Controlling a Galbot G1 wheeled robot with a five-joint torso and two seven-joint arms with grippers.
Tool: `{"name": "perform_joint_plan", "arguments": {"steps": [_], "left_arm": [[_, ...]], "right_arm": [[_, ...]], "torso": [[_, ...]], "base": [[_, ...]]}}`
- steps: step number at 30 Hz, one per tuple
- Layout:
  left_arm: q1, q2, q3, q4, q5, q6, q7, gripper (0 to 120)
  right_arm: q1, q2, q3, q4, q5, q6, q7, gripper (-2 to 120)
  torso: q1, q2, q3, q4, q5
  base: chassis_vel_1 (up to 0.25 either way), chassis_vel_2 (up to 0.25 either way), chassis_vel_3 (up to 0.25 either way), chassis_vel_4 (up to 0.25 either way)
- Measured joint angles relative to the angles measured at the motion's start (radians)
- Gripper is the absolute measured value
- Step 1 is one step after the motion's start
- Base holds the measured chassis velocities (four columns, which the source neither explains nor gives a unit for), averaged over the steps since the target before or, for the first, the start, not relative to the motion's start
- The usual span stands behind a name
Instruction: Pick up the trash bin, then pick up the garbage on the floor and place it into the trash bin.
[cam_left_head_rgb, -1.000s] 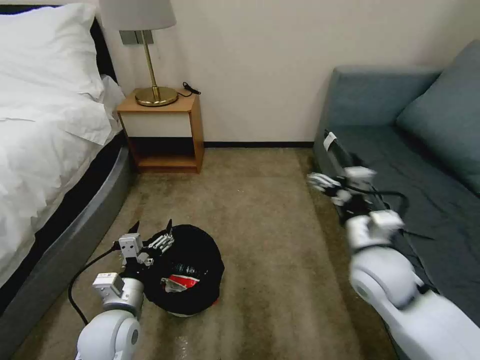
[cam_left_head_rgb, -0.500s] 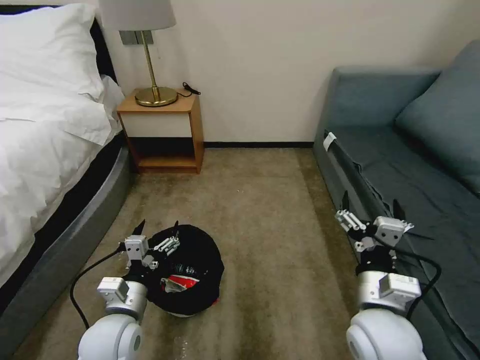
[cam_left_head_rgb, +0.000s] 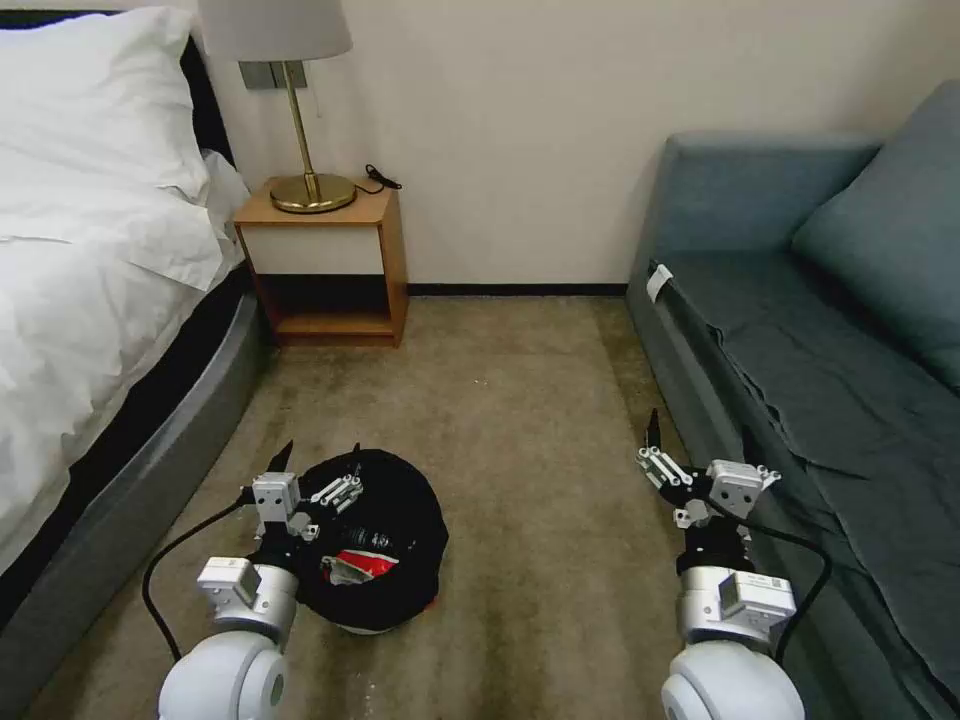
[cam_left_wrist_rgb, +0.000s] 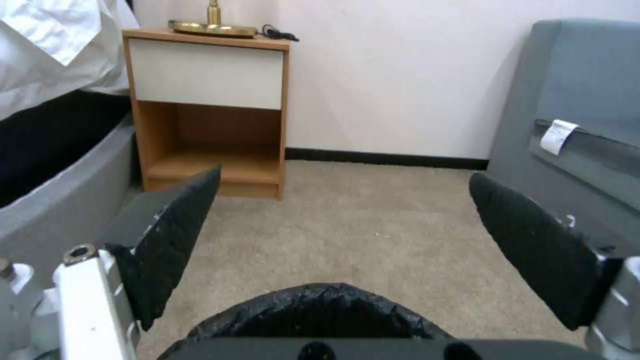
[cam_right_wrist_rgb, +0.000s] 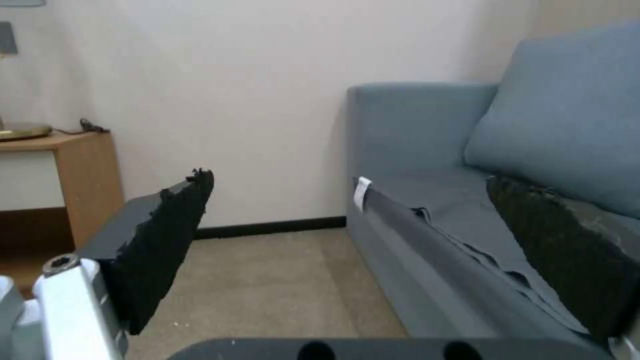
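The trash bin (cam_left_head_rgb: 400, 520), a round bucket lined with a crinkly black bag, stands on the carpet at lower left. Inside it lies garbage: a crumpled red-and-white wrapper (cam_left_head_rgb: 358, 566) and a dark bottle (cam_left_head_rgb: 372, 541) beside it. My left gripper (cam_left_head_rgb: 318, 458) hangs open over the bin's left rim, gripping nothing. The left wrist view has that gripper (cam_left_wrist_rgb: 340, 235) with its fingers wide apart and the bin's black rim (cam_left_wrist_rgb: 320, 302) low between them. My right gripper (cam_left_head_rgb: 698, 440) is open and empty beside the sofa front, as the right wrist view of the gripper (cam_right_wrist_rgb: 347, 235) confirms.
A bed (cam_left_head_rgb: 90, 300) with a grey base runs along the left. A wooden nightstand (cam_left_head_rgb: 325, 260) with a brass lamp (cam_left_head_rgb: 300, 110) stands at the back wall. A blue-grey sofa (cam_left_head_rgb: 830, 340) fills the right. Bare carpet (cam_left_head_rgb: 520, 420) lies between them.
My right arm has swung back from beside the sofa and come down to the lower right, gripper pointing forward. My left gripper has shifted slightly to the right over the bin's left rim.
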Motion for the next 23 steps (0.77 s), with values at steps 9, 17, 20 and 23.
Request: {"name": "perform_joint_plan", "arguments": {"steps": [9, 17, 20, 23], "left_arm": [[0.001, -0.001, 0.001, -0.001, 0.000, -0.002, 0.000, 100], [0.001, -0.001, 0.001, -0.001, 0.000, -0.002, 0.000, 100], [0.001, -0.001, 0.001, -0.001, -0.001, -0.002, 0.000, 100], [0.001, -0.001, 0.001, -0.001, -0.001, -0.002, 0.000, 100]], "right_arm": [[-0.009, 0.006, -0.005, -0.004, -0.013, 0.002, 0.004, 100], [-0.009, 0.006, -0.005, -0.005, -0.013, 0.001, 0.004, 100], [-0.008, 0.005, -0.005, -0.005, -0.013, 0.000, 0.004, 100], [-0.008, 0.005, -0.005, -0.005, -0.012, 0.000, 0.004, 100]], "torso": [[0.000, 0.000, 0.000, 0.0000, 0.0000], [0.000, 0.000, 0.000, 0.0000, 0.0000], [0.000, 0.000, 0.000, -0.0001, 0.0000], [0.000, 0.000, 0.000, -0.0001, 0.0000]], "base": [[0.000, 0.000, 0.000, 0.000], [0.000, 0.000, 0.000, 0.000], [0.000, 0.000, 0.000, 0.000], [0.000, 0.000, 0.000, 0.000]]}}
